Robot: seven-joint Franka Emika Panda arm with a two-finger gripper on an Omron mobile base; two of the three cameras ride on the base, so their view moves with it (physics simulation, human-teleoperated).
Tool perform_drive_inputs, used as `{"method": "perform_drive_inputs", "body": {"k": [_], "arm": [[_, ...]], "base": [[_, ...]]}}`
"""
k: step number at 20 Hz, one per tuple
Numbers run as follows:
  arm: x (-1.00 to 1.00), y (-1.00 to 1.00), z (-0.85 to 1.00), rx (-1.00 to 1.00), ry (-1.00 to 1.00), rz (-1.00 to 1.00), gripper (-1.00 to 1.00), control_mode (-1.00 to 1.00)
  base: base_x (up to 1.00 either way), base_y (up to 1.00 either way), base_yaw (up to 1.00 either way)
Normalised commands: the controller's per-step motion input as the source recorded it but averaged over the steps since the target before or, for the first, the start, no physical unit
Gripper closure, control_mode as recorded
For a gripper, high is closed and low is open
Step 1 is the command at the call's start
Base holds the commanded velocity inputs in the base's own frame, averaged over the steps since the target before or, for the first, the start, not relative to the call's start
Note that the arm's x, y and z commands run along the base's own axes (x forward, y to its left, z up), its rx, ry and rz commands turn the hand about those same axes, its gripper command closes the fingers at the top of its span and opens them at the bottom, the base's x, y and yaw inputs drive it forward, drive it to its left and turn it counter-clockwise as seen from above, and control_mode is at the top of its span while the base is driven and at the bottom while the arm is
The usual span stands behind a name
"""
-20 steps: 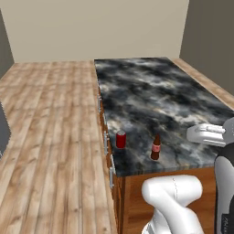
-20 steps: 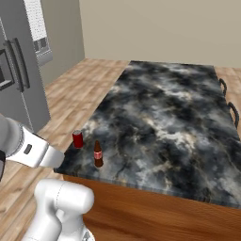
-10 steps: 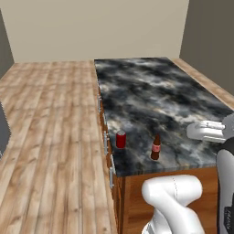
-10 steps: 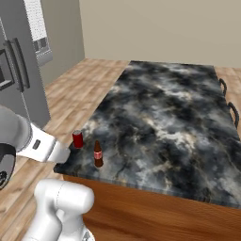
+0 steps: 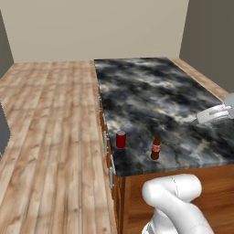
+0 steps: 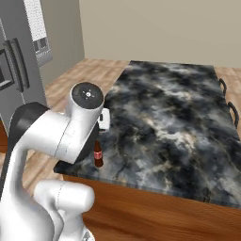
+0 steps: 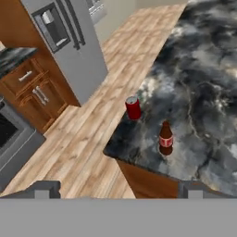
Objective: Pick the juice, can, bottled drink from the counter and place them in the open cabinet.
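The red can with a silver top stands near the counter's front left corner. The bottled drink, slim and dark brown with a red label, stands upright just right of it. In the hand view the can and the bottled drink lie ahead of my gripper, which is open, well apart from both, with nothing between its fingertips. In the right base view my arm hides the can, and the bottled drink shows beside it. The juice and the open cabinet are out of view.
A grey fridge stands across the wooden floor from the counter. Brown lower cabinets and a dark appliance sit beside it. Drawers with silver handles run along the counter's left side. Dark chair backs show at its far side.
My arm has swung up and across and now covers the can in the right base view. The can and the bottled drink have not moved. The jaws stay open.
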Motion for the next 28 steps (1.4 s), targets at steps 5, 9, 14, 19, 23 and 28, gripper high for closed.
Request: {"method": "perform_drive_inputs", "body": {"k": [5, 9, 14, 19, 23, 28], "arm": [[0.68, -0.32, -0.01, -0.04, 0.0, 0.49, -1.0, -1.0], [0.43, -0.13, -0.15, -0.1, -0.01, 0.35, -1.0, -1.0], [0.0, -0.05, -0.23, -0.12, -0.16, 0.19, -1.0, -1.0], [0.0, 0.0, -0.31, -0.03, -0.23, 0.11, -1.0, -1.0], [0.0, 0.0, -0.16, 0.1, -0.26, 0.04, -1.0, -1.0], [0.0, 0.0, -0.17, 0.2, -0.2, 0.04, -1.0, -1.0]], "base": [[0.0, 0.0, 0.0], [0.0, 0.0, 0.0], [0.0, 0.0, 0.0], [0.0, 0.0, 0.0], [0.0, 0.0, 0.0], [0.0, 0.0, 0.0]]}}
